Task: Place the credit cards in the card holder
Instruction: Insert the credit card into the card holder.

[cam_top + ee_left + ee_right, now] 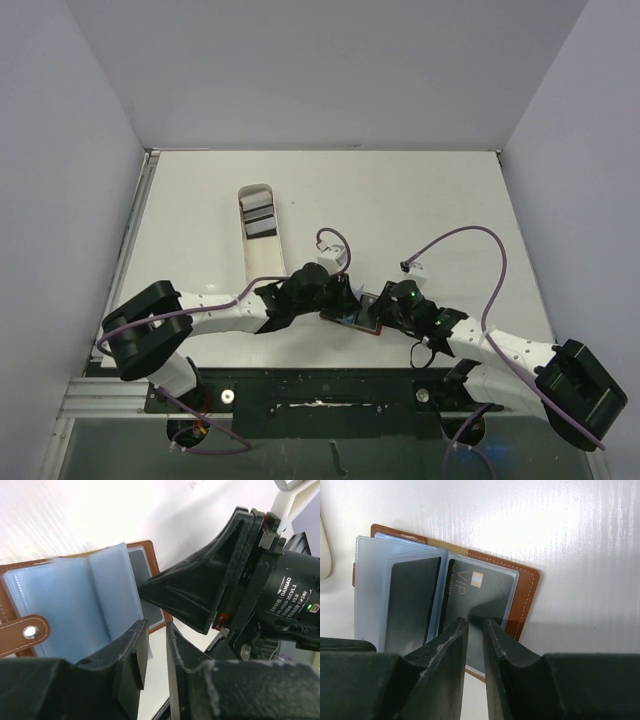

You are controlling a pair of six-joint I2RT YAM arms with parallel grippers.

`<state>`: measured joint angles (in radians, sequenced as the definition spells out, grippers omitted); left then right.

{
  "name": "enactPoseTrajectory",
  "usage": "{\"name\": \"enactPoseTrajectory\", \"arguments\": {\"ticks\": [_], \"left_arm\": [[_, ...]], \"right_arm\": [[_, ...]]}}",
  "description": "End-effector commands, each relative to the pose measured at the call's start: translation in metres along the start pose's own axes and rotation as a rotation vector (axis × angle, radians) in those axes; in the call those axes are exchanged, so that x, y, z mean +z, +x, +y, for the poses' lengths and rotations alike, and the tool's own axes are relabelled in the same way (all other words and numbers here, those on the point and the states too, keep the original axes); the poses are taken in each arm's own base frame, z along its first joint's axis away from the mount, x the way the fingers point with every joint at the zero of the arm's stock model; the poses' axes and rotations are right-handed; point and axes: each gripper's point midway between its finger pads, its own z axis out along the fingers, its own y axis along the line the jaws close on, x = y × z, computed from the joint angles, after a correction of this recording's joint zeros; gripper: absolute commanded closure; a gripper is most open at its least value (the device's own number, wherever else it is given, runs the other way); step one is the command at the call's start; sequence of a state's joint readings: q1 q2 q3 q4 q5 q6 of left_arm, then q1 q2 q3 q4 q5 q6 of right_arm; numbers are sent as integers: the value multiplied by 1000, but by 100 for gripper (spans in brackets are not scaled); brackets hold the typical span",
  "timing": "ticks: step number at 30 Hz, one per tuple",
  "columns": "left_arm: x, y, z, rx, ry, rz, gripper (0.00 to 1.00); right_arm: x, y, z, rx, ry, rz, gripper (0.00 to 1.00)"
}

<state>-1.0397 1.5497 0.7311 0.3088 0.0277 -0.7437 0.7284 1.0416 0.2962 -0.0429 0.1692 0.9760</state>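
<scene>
From above, a brown card holder (360, 322) lies open on the white worktop (440, 200), at the near edge, about centre. The left fingers (340, 297) reach it from the left and the right fingers (385, 308) from the right. Their spread is too small to tell here. Farther back and to the left, a long white tray (262, 262) holds a few credit cards (258, 218).

Left wrist view: the card holder (85, 605) lies just beyond the left fingers (134, 652), its pale blue pockets fanned up and its snap tab (30, 632) showing. These fingers stand slightly apart with nothing between them. The right fingers (165, 587) point down onto the page beside the brown cover.

Right wrist view: the right fingers (452, 645) stand slightly apart, pinching nothing visible. Their tips are over the middle of the flat pocket, which holds a black VIP card (482, 592). A second dark card (412, 600) sits in the raised leaf beside it.
</scene>
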Motion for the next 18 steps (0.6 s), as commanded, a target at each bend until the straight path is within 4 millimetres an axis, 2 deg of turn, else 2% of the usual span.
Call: {"name": "enactPoseTrajectory", "arguments": {"ticks": [1,11,18], "left_arm": [[7,-10,-30,16,107,-25,78],[16,-1,-28,12,119,-1,72],[25,1,-37,-14,173,6,72]], "right_arm": [[1,1,-9,-9,28,-23,78],[-7,-8,-5,2,6,-65,78],[-26,-25,-1,27,16,-115,73]]}}
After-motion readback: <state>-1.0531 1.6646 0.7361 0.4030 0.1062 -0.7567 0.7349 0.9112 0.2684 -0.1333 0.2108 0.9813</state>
